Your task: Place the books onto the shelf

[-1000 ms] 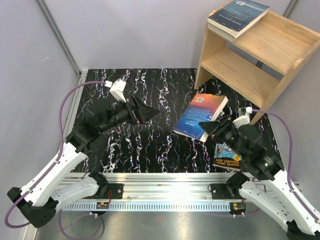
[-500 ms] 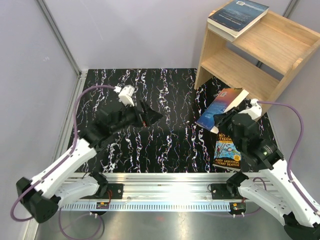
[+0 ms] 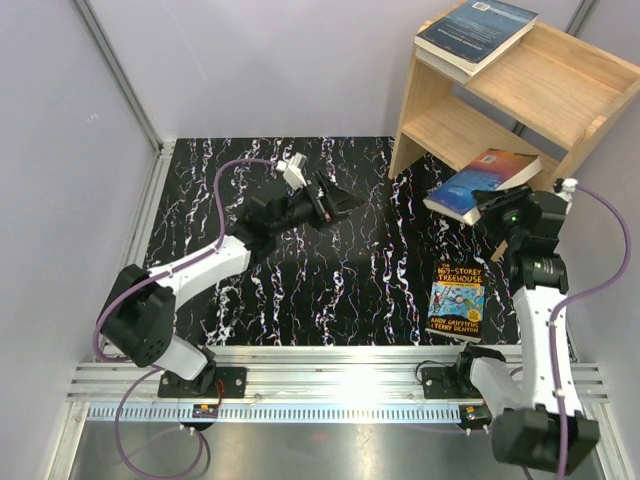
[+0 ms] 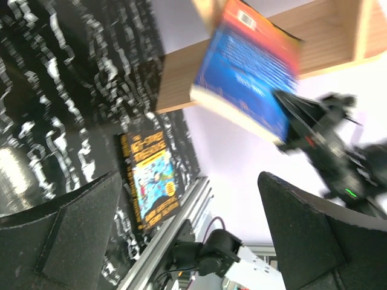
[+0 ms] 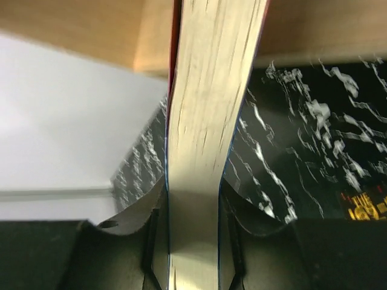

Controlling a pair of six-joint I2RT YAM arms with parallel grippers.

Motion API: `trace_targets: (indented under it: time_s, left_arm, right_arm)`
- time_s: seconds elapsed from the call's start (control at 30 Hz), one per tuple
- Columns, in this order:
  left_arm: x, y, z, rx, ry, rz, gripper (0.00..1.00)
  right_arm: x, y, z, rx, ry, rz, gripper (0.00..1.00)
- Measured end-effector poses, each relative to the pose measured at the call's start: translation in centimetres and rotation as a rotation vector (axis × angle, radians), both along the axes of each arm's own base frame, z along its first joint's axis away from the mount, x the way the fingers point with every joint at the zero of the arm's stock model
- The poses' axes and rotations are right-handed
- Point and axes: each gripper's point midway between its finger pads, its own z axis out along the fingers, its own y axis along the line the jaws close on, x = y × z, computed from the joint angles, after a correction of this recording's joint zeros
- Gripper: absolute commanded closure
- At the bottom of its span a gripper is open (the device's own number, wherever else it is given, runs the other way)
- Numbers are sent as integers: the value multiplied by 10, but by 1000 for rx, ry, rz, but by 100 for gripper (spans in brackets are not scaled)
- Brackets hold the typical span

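Observation:
My right gripper (image 3: 497, 204) is shut on a blue book (image 3: 487, 173) with an orange-red corner and holds it in the air just in front of the shelf's (image 3: 470, 135) lower tier. In the right wrist view the book's page edge (image 5: 205, 133) stands clamped between my fingers (image 5: 193, 241), with the wooden shelf (image 5: 84, 30) right behind it. A dark blue book (image 3: 478, 30) lies on the shelf's top. A "Treehouse" book (image 3: 456, 300) lies flat on the table at the near right. My left gripper (image 3: 336, 201) hangs open and empty over the table's middle, pointing right.
The left wrist view shows the held blue book (image 4: 248, 72), the Treehouse book (image 4: 151, 181) and the right arm (image 4: 326, 145) between my wide fingers (image 4: 193, 235). The black marbled table (image 3: 280, 280) has a metal rail (image 3: 320, 360) along its near edge. Grey walls close in the left and back.
The right arm carried the blue book further right and back to the shelf's front. The left arm stretched forward and right, and its jaws opened wider.

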Motion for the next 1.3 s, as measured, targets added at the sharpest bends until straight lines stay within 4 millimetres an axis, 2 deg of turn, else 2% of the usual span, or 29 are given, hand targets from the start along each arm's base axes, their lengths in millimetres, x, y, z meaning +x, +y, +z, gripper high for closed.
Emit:
trace_targets:
  time_s: [0.07, 0.13, 0.2, 0.3, 0.47, 0.67, 0.87, 1.07, 1.3]
  left_arm:
    - [1, -2, 14, -24, -28, -6, 1]
    - [3, -5, 29, -48, -61, -13, 1]
    - [3, -6, 40, -67, -93, -20, 1]
    - [2, -6, 41, -72, -101, -25, 1]
    - [-1, -5, 30, -71, -93, -33, 1]
    - [-12, -2, -1, -64, -39, -52, 1]
    - [-23, 5, -30, -31, 12, -61, 1]
    - [-32, 11, -33, -19, 2, -66, 1]
    - [-39, 15, -41, -5, 6, -73, 1]
  right_arm:
    - [14, -19, 0, 61, -44, -30, 100]
    - [24, -28, 1, 125, -92, -32, 100]
    - [29, -29, 0, 174, -121, -22, 100]
    - [30, -25, -2, 219, -130, -2, 100]
    - [29, -25, -1, 243, -126, -15, 100]
    - [36, -35, -4, 274, -127, -76, 100]
    - [72, -43, -9, 317, -108, -93, 100]
    - [97, -47, -10, 299, -51, -200, 100]
    - [127, -20, -5, 232, -21, -224, 100]
